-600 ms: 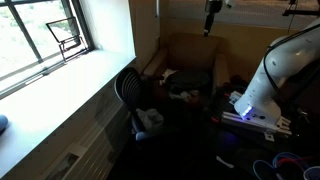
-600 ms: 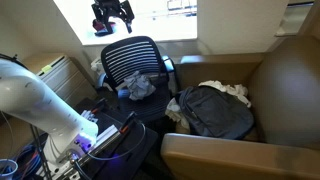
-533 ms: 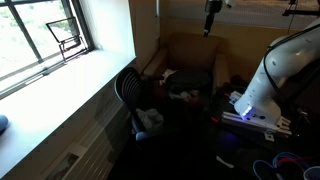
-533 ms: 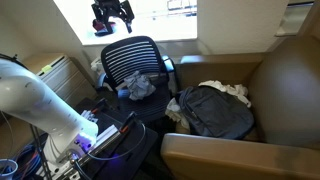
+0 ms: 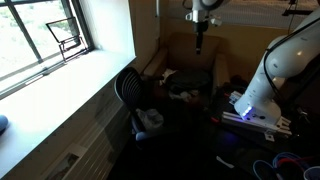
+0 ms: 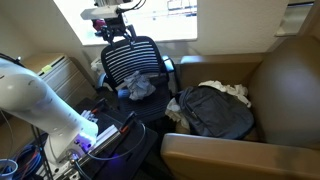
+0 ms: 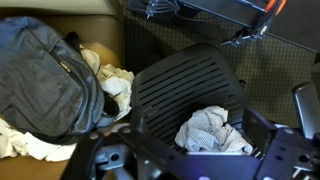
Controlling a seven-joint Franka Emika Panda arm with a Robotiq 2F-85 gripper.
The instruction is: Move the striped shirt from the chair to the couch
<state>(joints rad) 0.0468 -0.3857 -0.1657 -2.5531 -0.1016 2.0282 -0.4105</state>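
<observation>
Hovering above the chair (image 6: 135, 60), near the top edge of its mesh back, my claw (image 6: 118, 34) hangs with its jaws spread wide and nothing between them. I judge that this is the approach for the pickup, so the wide spread makes sense: a crumpled cloth needs room on both sides before I pinch it.

The shirt (image 6: 138, 86) lies in a loose heap on the chair's seat, pushed up against the foot of the backrest. In the wrist view it sits behind the seat's curved front edge, between my two dark fingers at the bottom edge. Its pattern is clear enough for me to confirm stripes.

Beside the chair, on the side away from the window, stands the couch (image 6: 285, 80). A dark backpack (image 6: 212, 110) fills most of its seat, with a white cloth (image 6: 232, 90) bunched behind it. That leaves little bare cushion, so I expect the drop will have to land near or on top of the backpack.

From here the backrest is the obstacle. I judge I must clear its rim and come down over the seat, not straight down onto the mesh.
</observation>
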